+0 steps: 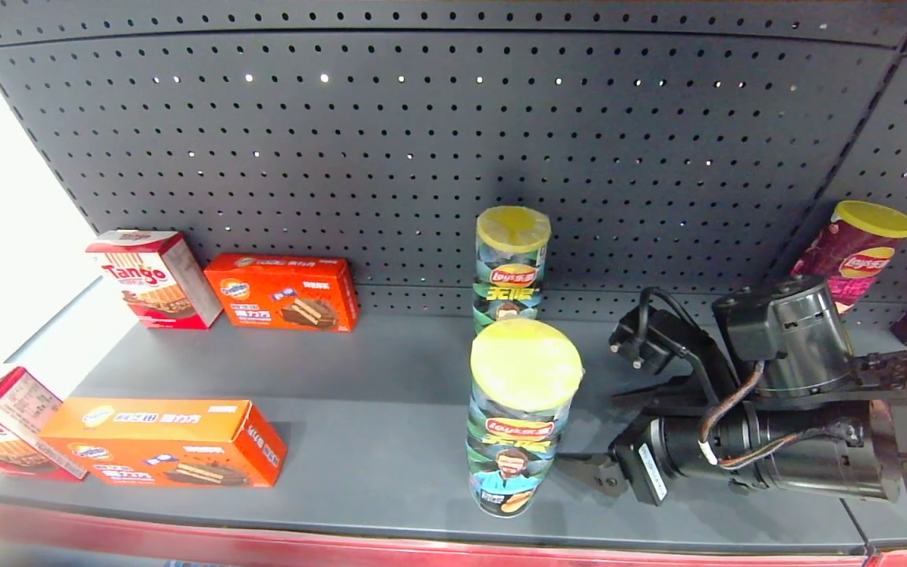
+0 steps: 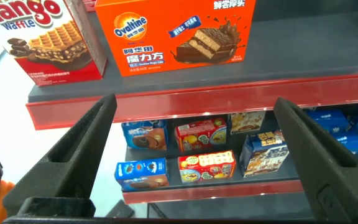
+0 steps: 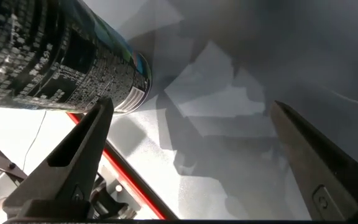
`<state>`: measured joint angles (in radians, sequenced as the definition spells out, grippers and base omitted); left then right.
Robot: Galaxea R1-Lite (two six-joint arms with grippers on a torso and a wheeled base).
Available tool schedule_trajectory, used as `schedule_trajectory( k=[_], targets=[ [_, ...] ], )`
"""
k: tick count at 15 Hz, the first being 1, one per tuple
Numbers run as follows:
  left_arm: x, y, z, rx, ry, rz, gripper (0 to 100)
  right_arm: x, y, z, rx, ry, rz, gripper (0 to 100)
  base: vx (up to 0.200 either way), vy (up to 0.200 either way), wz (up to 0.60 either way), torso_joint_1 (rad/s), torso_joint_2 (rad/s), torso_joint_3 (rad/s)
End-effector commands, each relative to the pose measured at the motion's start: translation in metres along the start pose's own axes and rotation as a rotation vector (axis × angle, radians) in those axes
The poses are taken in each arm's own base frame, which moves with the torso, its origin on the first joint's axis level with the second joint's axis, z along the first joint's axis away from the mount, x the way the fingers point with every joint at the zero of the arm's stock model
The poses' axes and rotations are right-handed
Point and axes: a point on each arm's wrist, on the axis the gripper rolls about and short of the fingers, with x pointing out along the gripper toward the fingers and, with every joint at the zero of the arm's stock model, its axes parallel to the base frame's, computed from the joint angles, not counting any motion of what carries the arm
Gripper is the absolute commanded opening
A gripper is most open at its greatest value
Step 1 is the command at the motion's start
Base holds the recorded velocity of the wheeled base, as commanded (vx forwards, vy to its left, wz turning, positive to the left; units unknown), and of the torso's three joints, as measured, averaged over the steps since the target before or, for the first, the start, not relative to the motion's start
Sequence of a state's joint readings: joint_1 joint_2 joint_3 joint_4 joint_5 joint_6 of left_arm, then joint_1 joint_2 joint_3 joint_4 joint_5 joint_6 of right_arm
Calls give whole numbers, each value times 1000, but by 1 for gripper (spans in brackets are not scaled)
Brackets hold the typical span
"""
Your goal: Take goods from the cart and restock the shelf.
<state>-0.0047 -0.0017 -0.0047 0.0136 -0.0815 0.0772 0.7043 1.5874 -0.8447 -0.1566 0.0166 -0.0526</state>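
**Tip risk: near can by the right gripper**

Left gripper (image 2: pixel 194 102), jaws apart and empty, faces the shelf (image 2: pixel 328 37) front below the orange box (image 2: pixel 173 34). Chip can (image 1: pixel 518 417) stands upright mid-shelf, near the front edge. Right gripper (image 3: pixel 191 104), jaws apart, sits just right of it. A finger clipping the can could topple it off.

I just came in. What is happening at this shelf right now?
The robot is restocking a shelf. Its right gripper is open and empty, next to the front chips can; the can is not between its fingers. This can stands upright near the shelf's front edge, with a second can behind it at the back wall. The left gripper is also open and empty. It hangs in front of the shelf edge, near the orange box and the waffle box.
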Motion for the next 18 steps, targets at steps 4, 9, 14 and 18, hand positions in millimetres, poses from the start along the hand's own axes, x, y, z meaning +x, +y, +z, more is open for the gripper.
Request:
schedule_trajectory(
  k=[4,9,14,18],
  targets=[
    [0,0,0,-1,2,0,100,-7,-3,-1,6,-11,-29,100,0,0,0,0,0,0],
    [0,0,0,-1,2,0,100,-89,-13,-12,37,-192,-91,100,0,0,0,0,0,0],
    [0,0,0,-2,2,-1,100,-177,10,-100,-21,-392,-3,100,0,0,0,0,0,0],
    [0,0,0,-2,4,0,100,-190,14,-207,-22,-512,11,100,0,0,0,0,0,0]
  ],
)
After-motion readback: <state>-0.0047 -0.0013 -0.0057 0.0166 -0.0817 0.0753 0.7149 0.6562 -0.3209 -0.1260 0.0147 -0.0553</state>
